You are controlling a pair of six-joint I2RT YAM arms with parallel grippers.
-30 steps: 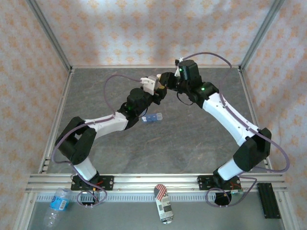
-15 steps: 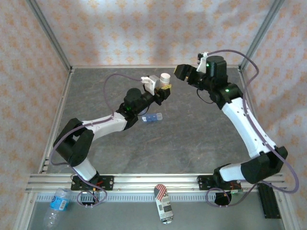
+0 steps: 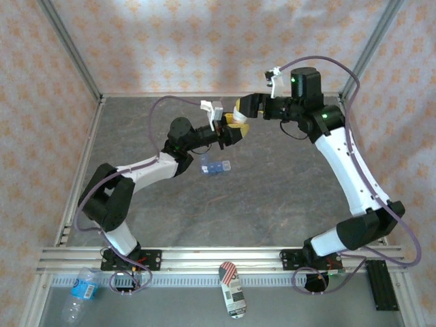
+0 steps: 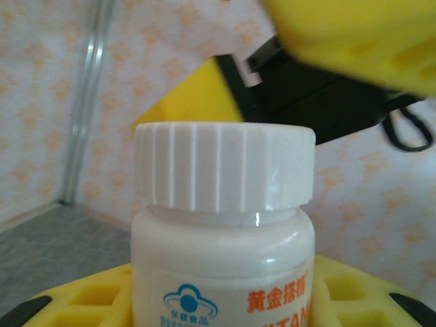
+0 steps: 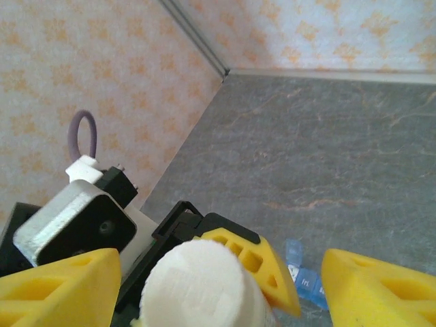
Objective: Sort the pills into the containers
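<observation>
Bottle grip on the left: the left gripper point(image 3: 229, 131) is partly closed round the body of a small white bottle point(image 4: 221, 259), which is held upright above the bench point(image 3: 272, 197), presumably so the cap point(image 4: 225, 167) can be reached. The cap is ribbed white plastic; the body is glossy with orange print. The containers point(image 3: 214, 167), a translucent blue strip of square compartments, are left on the grey stone-look bench just below. The right gripper point(image 5: 218, 286) is spread open, one yellow finger either side of the cap, nothing gripped, likely lined up for unscrewing.
</observation>
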